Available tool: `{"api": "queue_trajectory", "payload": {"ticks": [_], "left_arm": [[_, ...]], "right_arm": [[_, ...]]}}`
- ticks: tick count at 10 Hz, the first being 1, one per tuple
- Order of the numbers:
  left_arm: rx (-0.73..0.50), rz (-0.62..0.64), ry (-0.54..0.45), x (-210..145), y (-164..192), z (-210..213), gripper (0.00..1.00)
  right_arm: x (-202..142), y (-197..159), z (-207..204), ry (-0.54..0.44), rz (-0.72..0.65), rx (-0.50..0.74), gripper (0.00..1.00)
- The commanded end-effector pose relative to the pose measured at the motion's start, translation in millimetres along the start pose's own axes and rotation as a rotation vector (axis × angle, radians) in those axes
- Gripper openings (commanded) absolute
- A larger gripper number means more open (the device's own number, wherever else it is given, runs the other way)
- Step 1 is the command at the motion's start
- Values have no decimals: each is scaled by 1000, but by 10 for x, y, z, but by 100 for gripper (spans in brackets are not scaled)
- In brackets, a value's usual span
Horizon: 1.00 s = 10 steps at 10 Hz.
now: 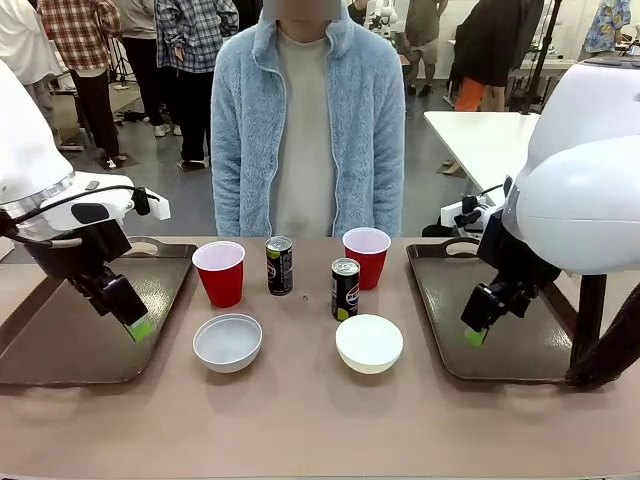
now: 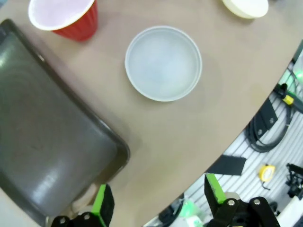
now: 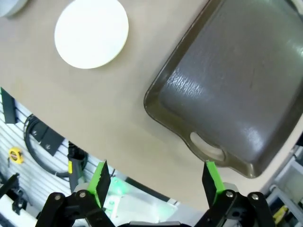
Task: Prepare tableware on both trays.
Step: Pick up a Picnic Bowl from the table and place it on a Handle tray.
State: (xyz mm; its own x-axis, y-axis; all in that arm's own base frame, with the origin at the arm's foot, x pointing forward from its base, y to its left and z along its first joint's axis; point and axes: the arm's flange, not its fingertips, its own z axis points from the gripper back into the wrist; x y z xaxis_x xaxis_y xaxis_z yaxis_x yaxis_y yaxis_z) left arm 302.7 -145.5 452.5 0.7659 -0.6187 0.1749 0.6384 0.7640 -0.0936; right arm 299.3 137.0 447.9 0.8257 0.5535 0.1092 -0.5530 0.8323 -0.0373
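Nothing was loaded yet: cups (image 1: 219,272), cans (image 1: 279,265) and bowls (image 1: 228,342) stood between the trays (image 1: 60,340). The left hand (image 1: 140,328) and right hand (image 1: 475,335) hung over them, spread and empty; a bowl probably needed reaching for next.

Red cup (image 2: 66,21) and cream bowl (image 2: 246,6) partly beyond the left wrist view's top edge.

Nothing legible — the can (image 1: 279,266) just right of the left red cup (image 1: 219,272) and the second can (image 1: 345,289) farther right bear labels too small to read.
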Motion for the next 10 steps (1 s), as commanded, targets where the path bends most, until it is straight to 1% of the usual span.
{"api": "queue_trajectory", "payload": {"ticks": [1, 2, 3, 4, 5, 6, 8, 9, 10], "left_arm": [[0, 6, 4, -6, -2, -6, 100], [-176, 45, -99, 31, 208, 3, 100], [-380, 49, -199, -48, 416, 67, 100], [-476, 70, -239, -149, 607, 188, 100], [-550, 90, -284, -302, 697, 338, 100], [-601, 140, -315, -467, 796, 479, 100], [-628, 256, -341, -700, 1085, 613, 100], [-649, 318, -356, -839, 1272, 618, 100], [-663, 389, -321, -1000, 1456, 576, 100]], "right_arm": [[-16, 16, -6, 12, -4, 3, 100], [66, -184, -56, -75, -21, 240, 100], [3, -416, -46, -123, -64, 390, 100], [-168, -689, 41, -158, -115, 520, 100], [-394, -881, 124, -184, -176, 597, 100], [-611, -1057, 191, -191, -206, 687, 100], [-943, -1414, 194, -207, -288, 793, 100], [-1049, -1548, 143, -214, -316, 833, 100], [-1129, -1624, 97, -210, -325, 850, 100]]}}
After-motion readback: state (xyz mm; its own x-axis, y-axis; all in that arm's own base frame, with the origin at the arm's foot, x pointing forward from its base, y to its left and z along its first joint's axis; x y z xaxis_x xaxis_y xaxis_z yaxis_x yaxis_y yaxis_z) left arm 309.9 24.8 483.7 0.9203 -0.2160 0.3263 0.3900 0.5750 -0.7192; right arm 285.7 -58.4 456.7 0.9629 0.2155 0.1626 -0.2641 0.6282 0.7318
